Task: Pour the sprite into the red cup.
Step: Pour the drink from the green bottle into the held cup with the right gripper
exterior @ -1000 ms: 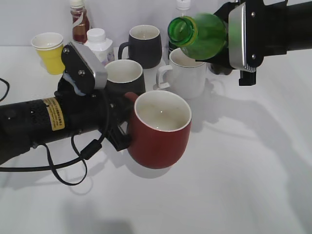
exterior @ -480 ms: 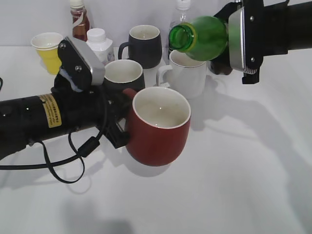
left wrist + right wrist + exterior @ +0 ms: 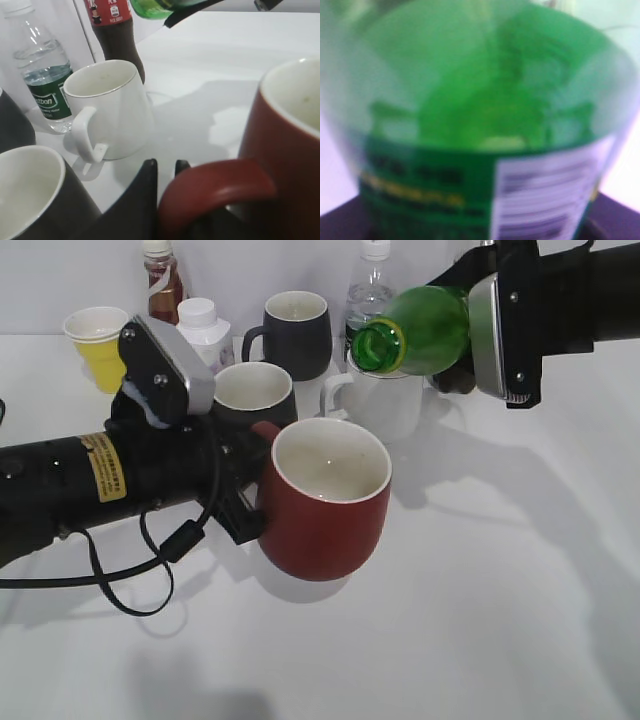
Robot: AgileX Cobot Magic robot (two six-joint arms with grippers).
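Note:
My left gripper (image 3: 250, 495) is shut on the loop handle of the red cup (image 3: 325, 500) and holds it a little above the table. In the left wrist view the black fingertips (image 3: 149, 170) pinch the red handle (image 3: 215, 187). My right gripper (image 3: 470, 325) is shut on the sprite (image 3: 415, 330), a green bottle held on its side with the open mouth pointing left and slightly down, above the white mug and behind the red cup. The sprite fills the right wrist view (image 3: 480, 115), with the dark fingertips just showing at the bottom corners. Its green body also shows at the top of the left wrist view (image 3: 155, 7).
A white mug (image 3: 385, 400) stands under the bottle mouth. Two black mugs (image 3: 255, 395) (image 3: 297, 332), a yellow paper cup (image 3: 100, 345), a white jar (image 3: 203, 330), a brown bottle (image 3: 162, 280), a water bottle (image 3: 42, 70) and a cola bottle (image 3: 117, 35) crowd the back.
The sprite's mouth has tipped lower and the bottle shifted slightly right. The red cup rose and moved a little left about a second ago, then held still.

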